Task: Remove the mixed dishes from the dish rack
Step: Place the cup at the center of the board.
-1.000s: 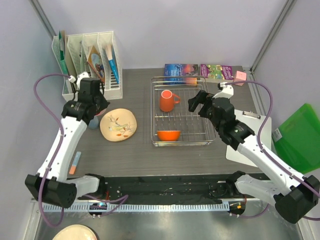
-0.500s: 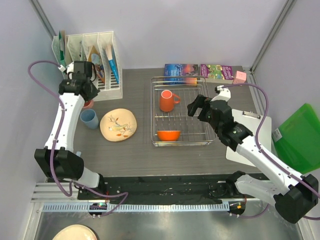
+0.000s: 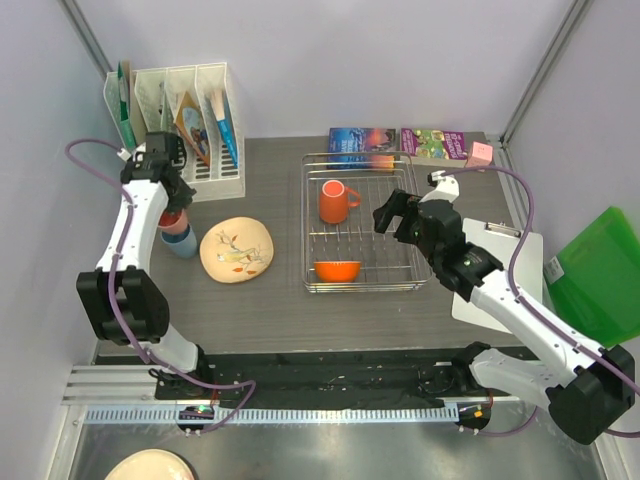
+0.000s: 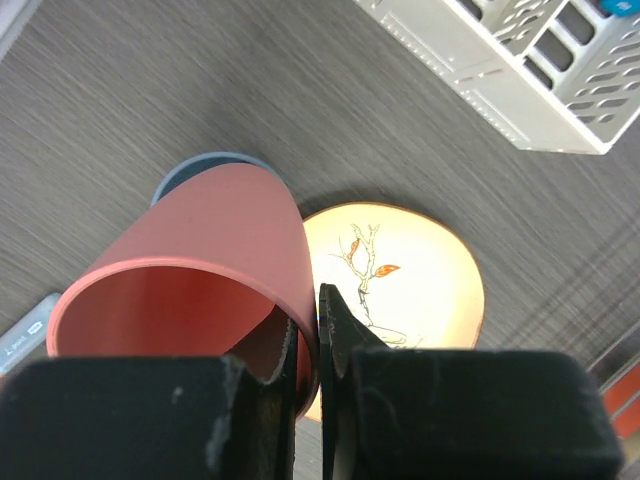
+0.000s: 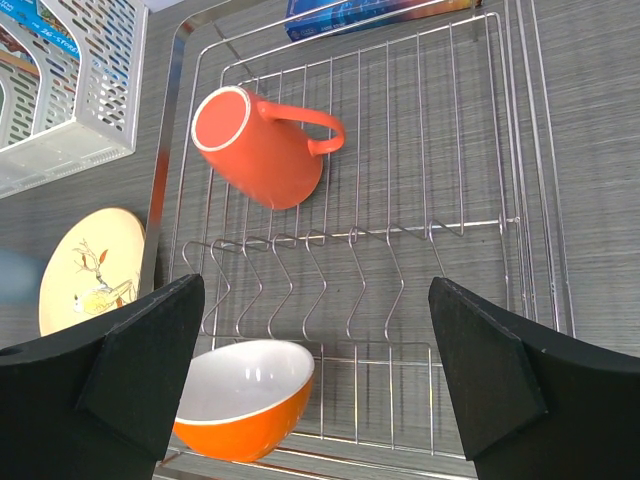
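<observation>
My left gripper (image 4: 318, 318) pinches the pink cup (image 4: 200, 250) by its rim, plain only in the wrist view, lower centre. My right gripper (image 5: 315, 300) gapes wide above the dish rack (image 5: 470, 222). The books' (image 3: 362, 143) titles are too small to read.

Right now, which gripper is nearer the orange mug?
Right. The right gripper hovers beside the orange mug, over the dish rack; the left gripper holds the pink cup far left.

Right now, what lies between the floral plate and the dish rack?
Nothing. In the top view, only a strip of bare tabletop separates the floral plate from the dish rack.
</observation>
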### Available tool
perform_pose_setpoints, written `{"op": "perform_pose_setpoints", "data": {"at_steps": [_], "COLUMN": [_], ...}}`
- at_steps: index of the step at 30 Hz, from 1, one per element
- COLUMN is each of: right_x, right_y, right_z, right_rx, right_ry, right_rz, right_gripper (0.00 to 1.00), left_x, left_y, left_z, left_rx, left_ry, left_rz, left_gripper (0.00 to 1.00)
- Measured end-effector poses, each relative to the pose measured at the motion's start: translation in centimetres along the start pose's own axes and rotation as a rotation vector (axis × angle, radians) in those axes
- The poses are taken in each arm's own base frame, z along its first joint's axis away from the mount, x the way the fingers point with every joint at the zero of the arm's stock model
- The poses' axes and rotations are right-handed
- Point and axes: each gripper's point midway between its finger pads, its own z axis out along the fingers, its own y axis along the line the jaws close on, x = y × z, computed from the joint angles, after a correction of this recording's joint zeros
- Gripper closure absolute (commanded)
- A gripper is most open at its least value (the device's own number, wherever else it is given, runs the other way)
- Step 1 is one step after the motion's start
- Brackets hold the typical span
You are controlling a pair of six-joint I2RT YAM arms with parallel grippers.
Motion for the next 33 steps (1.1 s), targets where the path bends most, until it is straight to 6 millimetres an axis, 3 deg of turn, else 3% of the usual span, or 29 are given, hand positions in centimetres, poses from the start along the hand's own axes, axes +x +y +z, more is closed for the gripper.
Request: {"op": "perform_pose_setpoints", "data": {"at_steps": [8,14,22,26,30,33], "right_x": [0.6,0.9,1.3,1.5,1.6,2.1], "right_y": [0.0,0.0,-0.2,-0.2,-0.2,-0.1], "right_z": [0.4,0.6,0.9,1.0,1.2,1.8], "right_rx": [0.000,0.001,0.008,0.010,0.009,0.008], "right_ry": [0.019,0.027,0.041,0.047,0.048,0.062], "right_rz": [-0.005,-0.007,-0.012,-0.014,-0.014,-0.017], "right_gripper": [0.00,0.00,0.00,0.00,0.01,0.00], "left_x": [3.2,2.6,-1.5,-3.1,-3.1,-3.0], "left_y": [1.3,0.9,-1.2,-1.9,-2.5,-3.7], "left_z": [2.8,2.9,0.4,-0.9,-1.9,-4.0], "left_rx": [-0.028,-0.007,0.067,0.094,0.131,0.206], "left_ry": [0.071,0.057,-0.036,-0.071,-0.064,-0.077], "left_rz": [-0.015,-0.028,-0.062,-0.079,-0.106,-0.117], "left_gripper": [1.00,0.83,0.57,0.54,0.54,0.53]}}
